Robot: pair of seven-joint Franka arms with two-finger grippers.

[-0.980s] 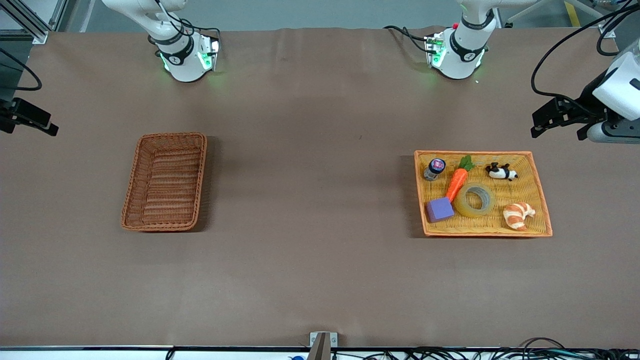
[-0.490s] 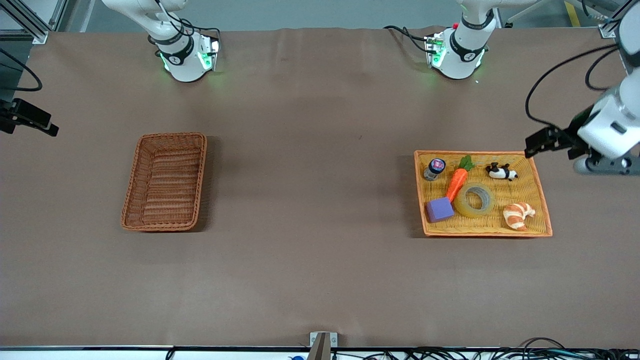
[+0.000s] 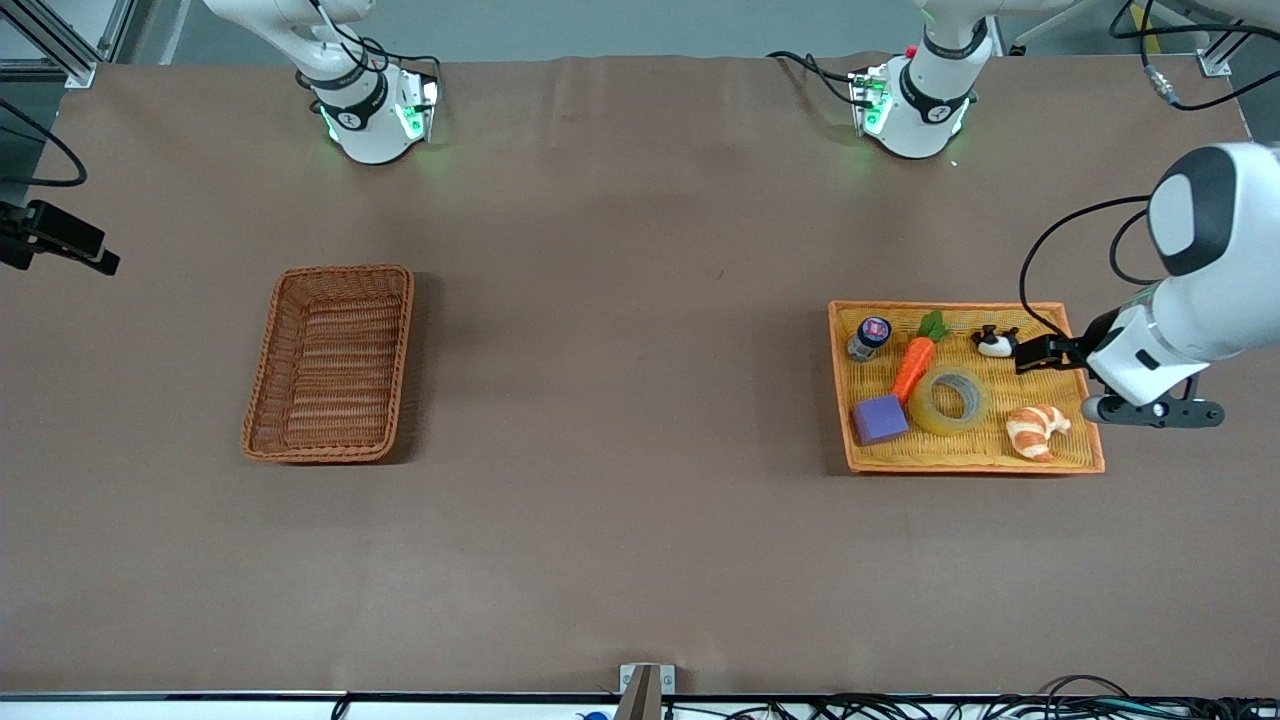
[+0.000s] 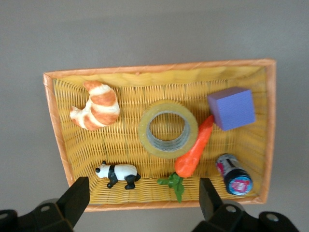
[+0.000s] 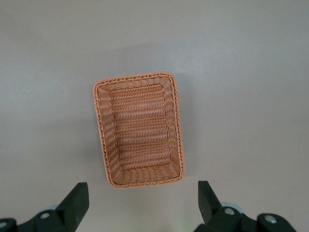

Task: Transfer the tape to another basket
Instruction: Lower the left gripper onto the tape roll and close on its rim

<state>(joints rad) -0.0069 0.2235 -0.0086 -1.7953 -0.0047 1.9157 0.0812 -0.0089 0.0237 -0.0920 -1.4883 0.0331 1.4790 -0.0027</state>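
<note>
The tape (image 3: 949, 399) lies flat in the yellow tray (image 3: 1088, 440), touching the carrot (image 3: 912, 365) and near the croissant (image 3: 1035, 430). The left gripper (image 3: 1030, 357) hangs over the tray's edge beside the panda (image 3: 995, 343), fingers (image 4: 77, 195) spread wide — the tape sits below and between them, untouched. The right gripper (image 5: 140, 203) waits, also spread, high over the basket (image 3: 330, 362).

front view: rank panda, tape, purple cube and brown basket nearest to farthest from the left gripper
1. Panda, just beside the left gripper over the yellow tray.
2. Tape, mid-tray.
3. Purple cube, at the tray's corner toward the right arm.
4. Brown basket, at the right arm's end of the table.
</note>
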